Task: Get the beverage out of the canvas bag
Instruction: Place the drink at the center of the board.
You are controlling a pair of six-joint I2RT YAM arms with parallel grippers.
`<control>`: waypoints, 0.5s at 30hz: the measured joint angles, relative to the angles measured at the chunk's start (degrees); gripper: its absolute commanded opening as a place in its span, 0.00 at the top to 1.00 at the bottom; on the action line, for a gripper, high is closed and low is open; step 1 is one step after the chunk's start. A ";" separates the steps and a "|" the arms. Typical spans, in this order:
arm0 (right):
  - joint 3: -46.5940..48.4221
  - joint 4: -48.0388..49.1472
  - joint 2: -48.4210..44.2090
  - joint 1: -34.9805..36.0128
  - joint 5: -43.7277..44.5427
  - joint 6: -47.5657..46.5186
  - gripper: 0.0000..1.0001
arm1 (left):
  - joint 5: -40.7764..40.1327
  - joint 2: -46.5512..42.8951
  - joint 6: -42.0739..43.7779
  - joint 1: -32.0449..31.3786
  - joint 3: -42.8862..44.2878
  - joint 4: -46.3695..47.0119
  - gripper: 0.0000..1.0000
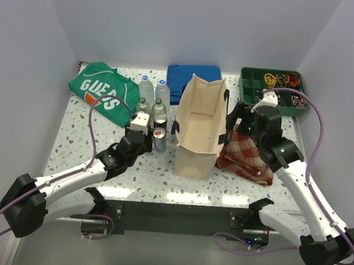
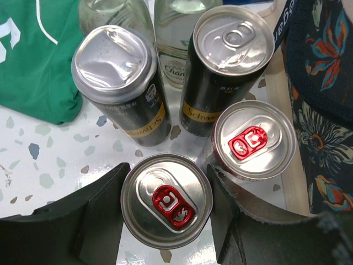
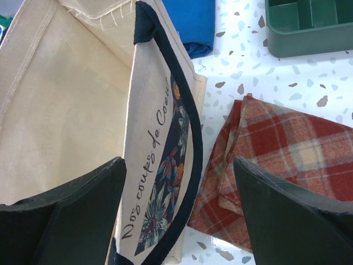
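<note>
Gripping a red-tabbed can (image 2: 166, 208) just left of the canvas bag (image 1: 193, 162), the left gripper (image 2: 167, 190) has its jaws pressed against the can's sides.
The right gripper (image 3: 179, 182) is spread wide, straddling the bag's right wall without pinching. The bag stands upright mid-table, plaid cloth (image 1: 245, 154) at its right. Farther back stand a second red-tabbed can (image 2: 255, 139), two dark cans (image 2: 114, 58), bottles (image 1: 145, 88) and a blue cloth (image 1: 194, 78).

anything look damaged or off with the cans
Yes: the rear left black can has a dented, creased top with no tab showing, unlike the black can beside it. Nothing looks spilled.
</note>
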 measured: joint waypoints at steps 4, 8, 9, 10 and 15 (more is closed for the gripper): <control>0.00 0.15 0.44 0.00 -0.02 0.00 0.17 | 0.31 0.48 -0.37 0.57 -1.22 1.49 0.93; 0.00 0.17 0.57 0.00 -0.04 0.00 0.17 | 0.35 1.25 -0.37 0.83 -1.25 2.78 0.77; 0.00 0.20 0.57 0.00 -0.04 0.00 0.17 | 0.37 1.36 -0.37 0.92 -1.25 3.02 0.70; 0.00 0.17 0.57 0.00 -0.07 0.00 0.17 | 0.42 1.40 -0.39 0.96 -1.25 3.15 0.66; 0.00 0.13 0.59 0.00 -0.07 0.00 0.16 | 0.55 1.40 -0.42 1.05 -1.27 3.32 0.47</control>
